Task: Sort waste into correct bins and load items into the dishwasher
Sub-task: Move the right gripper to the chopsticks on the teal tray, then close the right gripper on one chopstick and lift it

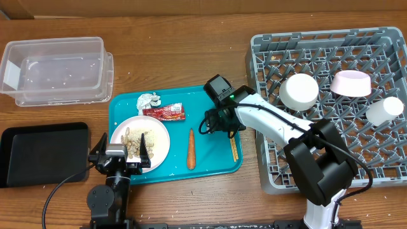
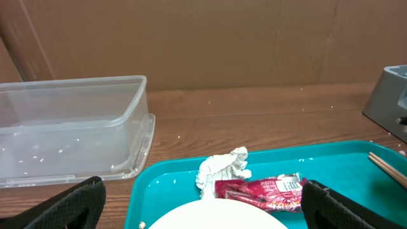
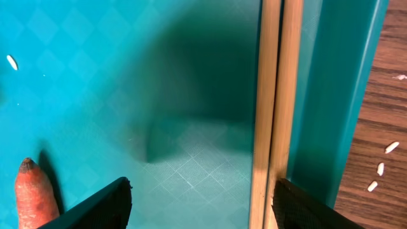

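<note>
Dark fingers [image 3: 95,207] of the right tool [image 3: 202,203] stand wide apart, holding nothing, over the pair of wooden chopsticks [image 3: 275,95] lying flat on the teal tray [image 3: 95,76] just beside its rim. Light, stiff, thin and smooth, the sticks will likely roll or part, so pinch across both together near mid-length, minding the rim.

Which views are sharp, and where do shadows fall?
Overhead: evenly lit, sharp. Left wrist: crumpled tissue and red wrapper crisp. Right wrist: a dark shadow lies on the teal tray left of the chopsticks; the carrot tip throws a short one.
</note>
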`<action>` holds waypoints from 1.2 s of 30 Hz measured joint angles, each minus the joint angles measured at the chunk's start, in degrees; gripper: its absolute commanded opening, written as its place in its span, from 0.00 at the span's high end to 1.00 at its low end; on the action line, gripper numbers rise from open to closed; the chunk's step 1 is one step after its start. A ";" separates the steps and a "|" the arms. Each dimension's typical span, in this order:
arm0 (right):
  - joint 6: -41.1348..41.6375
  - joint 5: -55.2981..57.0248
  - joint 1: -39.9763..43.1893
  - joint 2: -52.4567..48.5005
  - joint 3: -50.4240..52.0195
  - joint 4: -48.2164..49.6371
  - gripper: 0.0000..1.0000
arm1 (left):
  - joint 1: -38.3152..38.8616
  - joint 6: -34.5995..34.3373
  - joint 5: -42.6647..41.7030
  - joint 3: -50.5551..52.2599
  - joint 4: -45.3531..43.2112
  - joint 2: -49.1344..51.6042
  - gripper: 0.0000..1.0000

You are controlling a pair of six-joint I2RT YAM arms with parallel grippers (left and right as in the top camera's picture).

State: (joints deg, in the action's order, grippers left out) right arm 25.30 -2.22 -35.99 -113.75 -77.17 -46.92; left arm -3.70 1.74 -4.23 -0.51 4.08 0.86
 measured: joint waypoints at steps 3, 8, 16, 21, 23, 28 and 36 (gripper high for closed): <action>-0.02 -0.13 0.00 0.00 0.00 0.00 0.27 | -0.02 0.00 0.00 0.00 0.00 0.00 0.00; 0.00 -0.33 0.00 -0.04 -0.02 0.04 0.28 | 0.00 0.00 0.00 0.00 0.00 0.00 0.00; 1.70 -0.37 -0.02 -0.15 -0.09 0.37 0.28 | 0.00 0.00 0.00 0.00 0.00 0.00 0.00; 1.90 -0.35 -0.04 -0.17 -0.09 0.39 0.28 | -0.02 0.00 -0.02 0.00 0.00 0.00 0.00; 2.05 -0.33 -0.09 -0.33 -0.20 0.42 0.28 | 0.00 0.00 0.00 0.00 0.00 0.00 0.00; 2.58 -1.03 -0.44 -2.05 -1.07 1.44 0.28 | 0.00 0.00 0.00 0.00 0.00 0.00 0.00; 2.86 -1.01 -0.55 -2.27 -1.33 1.44 0.41 | 0.00 0.00 0.00 0.00 0.00 0.00 0.00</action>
State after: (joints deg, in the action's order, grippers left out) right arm 28.16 -3.22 -36.53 -116.03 -78.50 -45.47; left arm -3.70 1.74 -4.23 -0.51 4.08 0.86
